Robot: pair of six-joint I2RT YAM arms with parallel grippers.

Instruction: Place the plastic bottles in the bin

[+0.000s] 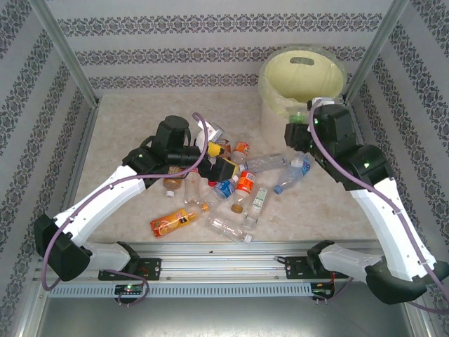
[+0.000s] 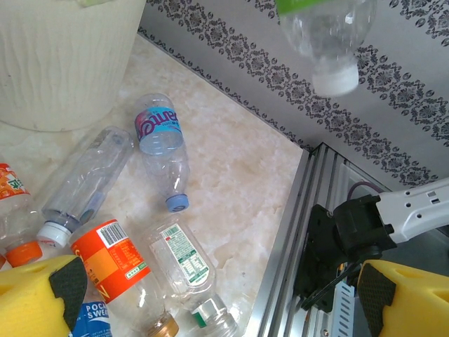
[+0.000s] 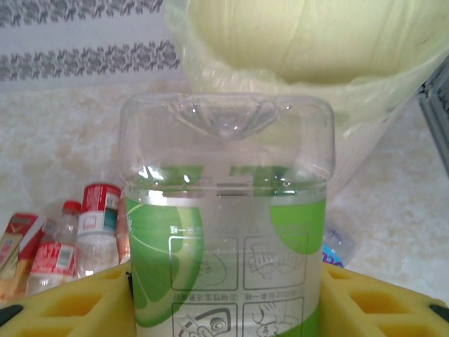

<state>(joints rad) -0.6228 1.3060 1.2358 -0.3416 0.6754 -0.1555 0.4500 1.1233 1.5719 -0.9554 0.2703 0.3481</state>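
Plastic bottles [image 1: 231, 184] mostly lie in a loose heap in the middle of the marbled table [image 1: 119, 140]. Left gripper [image 1: 219, 159] hangs over the heap's left part, jaws spread wide with nothing between them; the wrist view puts its yellow fingers [image 2: 35, 295] at the two lower corners. One green-label bottle [image 3: 224, 210] is off the table, clamped between the yellow fingers of the right gripper [image 1: 298, 121] and held up just at the near side of the bin [image 1: 275, 105], which sits far right, white with a pale yellow-green bag. That bottle is clear, its squarish base toward the camera; the lime-green and white label has boxed pictograms, script too small to read. From the left wrist it hangs cap-down, white cap. Readable bits in the left wrist view: blue-label bottle [image 2: 161, 137] with pink lettering ending "ante" and a blue cap, lying near the bin wall; orange-label bottle [image 2: 112, 270] with a barcode; blue-and-white label [image 2: 91, 319] cut off, "POC" over "SWE"; flat clear bottle [image 2: 184, 258] with white-green fine print, unreadable; unlabelled bottle [image 2: 81, 179] with a white cap. Orange bottle [image 1: 172, 223] lies apart, near-left of the heap. Red-label bottles [image 3: 91, 225] show left of the held one, text blurred.
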